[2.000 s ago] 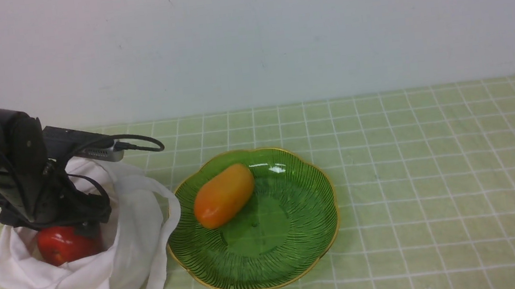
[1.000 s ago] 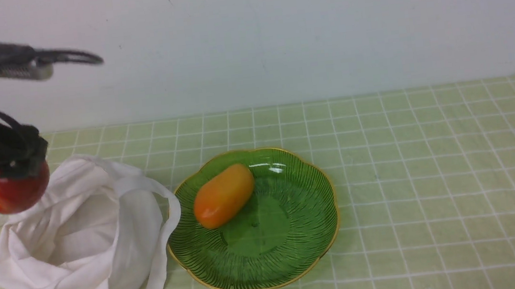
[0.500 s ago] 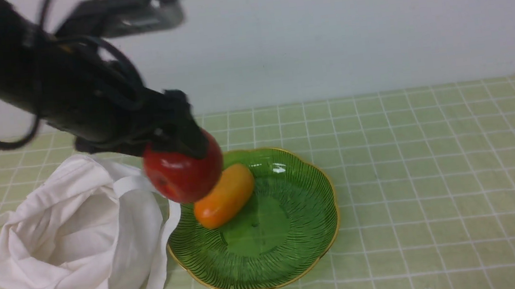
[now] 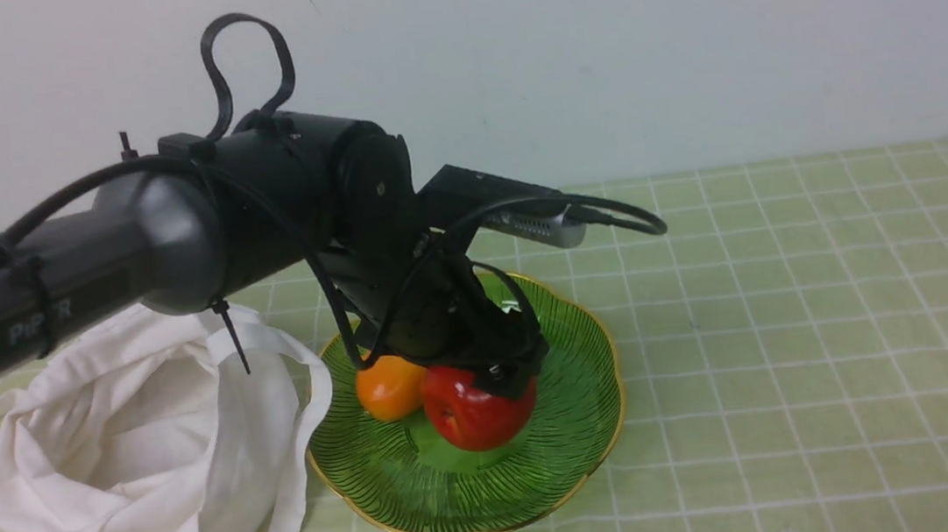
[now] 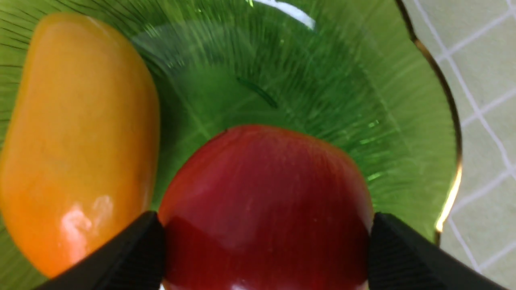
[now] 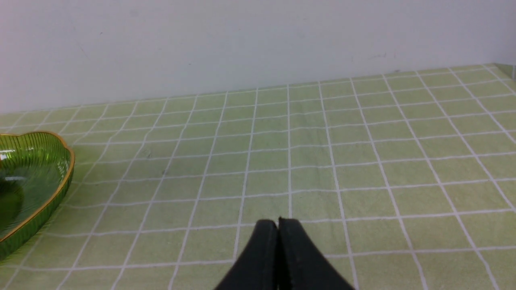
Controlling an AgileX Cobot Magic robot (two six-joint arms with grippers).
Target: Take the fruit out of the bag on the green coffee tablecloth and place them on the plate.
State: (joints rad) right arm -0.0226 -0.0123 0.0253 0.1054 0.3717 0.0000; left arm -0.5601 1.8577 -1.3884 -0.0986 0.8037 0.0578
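Red fruit (image 4: 476, 411) — gripped inside the left claw (image 5: 264, 225), low in plate (image 4: 584, 431).

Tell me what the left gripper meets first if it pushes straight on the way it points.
The plate, right under the fruit that the left gripper clamps; whether fruit and glass already touch is unclear.

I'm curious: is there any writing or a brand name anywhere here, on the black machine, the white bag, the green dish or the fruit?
"PiP R": pale letters on the black left arm; a black strap crosses the word and hides a letter before the R.
No other text shows on the white cloth bag, the green glass plate, the round red fruit, the oblong orange fruit or the checked green tablecloth.
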